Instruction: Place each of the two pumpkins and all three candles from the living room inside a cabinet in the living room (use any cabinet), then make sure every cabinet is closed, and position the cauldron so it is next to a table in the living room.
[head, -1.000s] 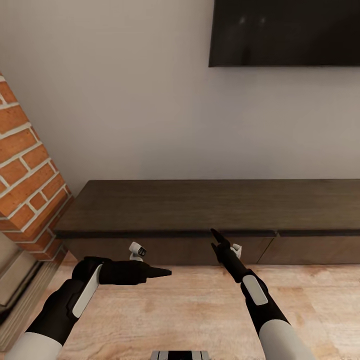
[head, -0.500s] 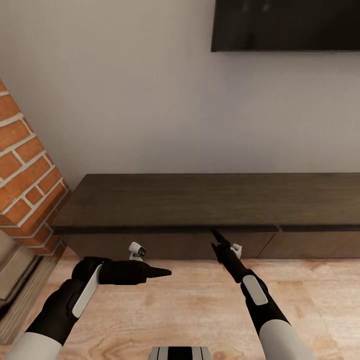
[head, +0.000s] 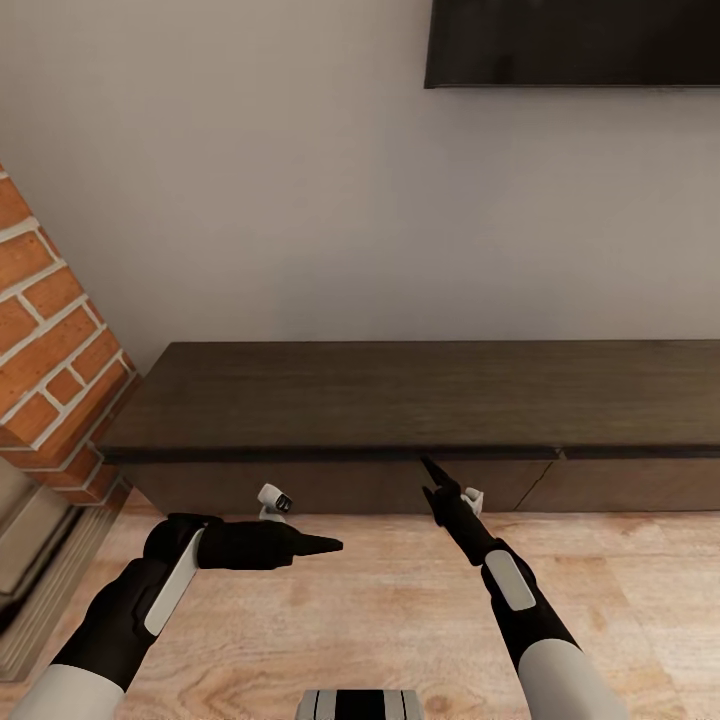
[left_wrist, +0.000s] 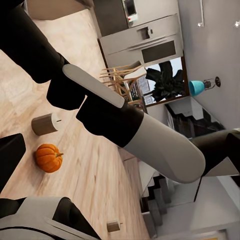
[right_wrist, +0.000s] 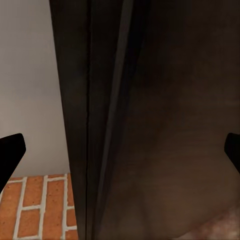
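**A:** What is in front of the robot?

**B:** The cabinet (head: 400, 400), long, low and dark brown, runs along the grey wall (head: 280, 180). Its flat fronts all sit flush. A brick column (head: 50, 350) stands at the cabinet's left end, and the lower edge of a dark screen (head: 570, 45) hangs on the wall above its right half.

**A:** And the arms?

**B:** Both hang over the wooden floor (head: 400, 620) just before the cabinet. The left gripper (head: 325, 545) points sideways toward the right arm; its jaws are wide open, seen edge-on in the head view. The right gripper (head: 432, 470) points at the seam under the cabinet's top edge, near the middle of the front. In the right wrist view its two fingertips (right_wrist: 11, 150) stand at opposite edges, so those jaws are wide apart, with the cabinet front between them and nothing held.

**A:** Any of the small things?

**B:** In the left wrist view, one pumpkin (left_wrist: 48, 157) lies on the floor with a candle (left_wrist: 45, 124) near it, apart from it. A second candle (left_wrist: 114, 226) stands farther off on the same floor.
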